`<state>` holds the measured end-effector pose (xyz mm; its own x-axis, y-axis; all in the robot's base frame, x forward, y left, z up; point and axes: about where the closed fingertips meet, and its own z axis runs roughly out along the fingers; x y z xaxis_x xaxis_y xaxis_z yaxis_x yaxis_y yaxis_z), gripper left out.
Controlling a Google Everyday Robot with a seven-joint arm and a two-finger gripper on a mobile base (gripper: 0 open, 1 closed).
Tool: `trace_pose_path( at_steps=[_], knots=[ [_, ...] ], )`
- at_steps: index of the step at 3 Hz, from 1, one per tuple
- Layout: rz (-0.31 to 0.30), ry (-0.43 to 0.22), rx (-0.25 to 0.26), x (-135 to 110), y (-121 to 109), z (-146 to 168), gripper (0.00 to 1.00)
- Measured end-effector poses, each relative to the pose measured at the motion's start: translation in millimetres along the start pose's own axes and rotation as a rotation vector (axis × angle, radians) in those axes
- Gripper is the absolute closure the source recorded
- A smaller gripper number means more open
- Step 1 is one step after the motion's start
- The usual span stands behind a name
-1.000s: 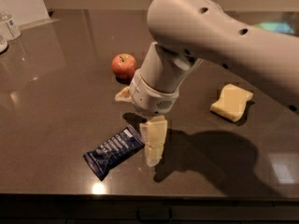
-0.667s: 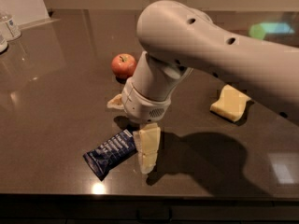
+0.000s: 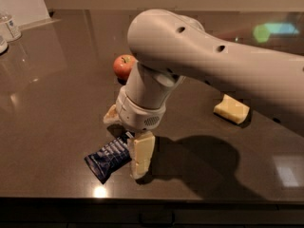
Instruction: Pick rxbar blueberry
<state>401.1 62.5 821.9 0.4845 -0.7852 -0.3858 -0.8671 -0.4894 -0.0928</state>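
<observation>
Change: Since a second ago the gripper (image 3: 125, 145) has moved farther from the apple (image 3: 124, 66), toward the table's near edge, and the arm (image 3: 209, 61) now fills more of the view; the bar, the apple and the sponge lie where they lay.
Landmark: a red apple, standing on the dark glossy table (image 3: 47, 103) behind the wrist.
Gripper: low over the table in front of the apple, pointing down, with its wrist hiding part of the apple's right side.
Gripper opening: wide, nothing grasped; one cream finger (image 3: 142, 156) stands nearest the camera with its tip at the tabletop, and the other finger (image 3: 111, 115) shows closer to the apple, well apart from the first.
Rxbar blueberry (image 3: 108, 158): flat on the table in front of the apple, near the front edge, lying at a slant; its upper right end reaches in between the two fingers, right beside the nearer one, while its other end points toward the camera and to the left.
Contact: whether the nearer finger touches the wrapper cannot be told.
Sponge (image 3: 231, 109): pale yellow block to the right of the apple, well apart from it, partly under the arm.
</observation>
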Motion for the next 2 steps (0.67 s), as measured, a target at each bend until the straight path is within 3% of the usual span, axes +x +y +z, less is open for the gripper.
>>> trace_pose_path(
  at_steps=[2],
  knots=[
    [0.026,0.003,-0.022,0.3,-1.6,-3.6,0.64]
  ],
)
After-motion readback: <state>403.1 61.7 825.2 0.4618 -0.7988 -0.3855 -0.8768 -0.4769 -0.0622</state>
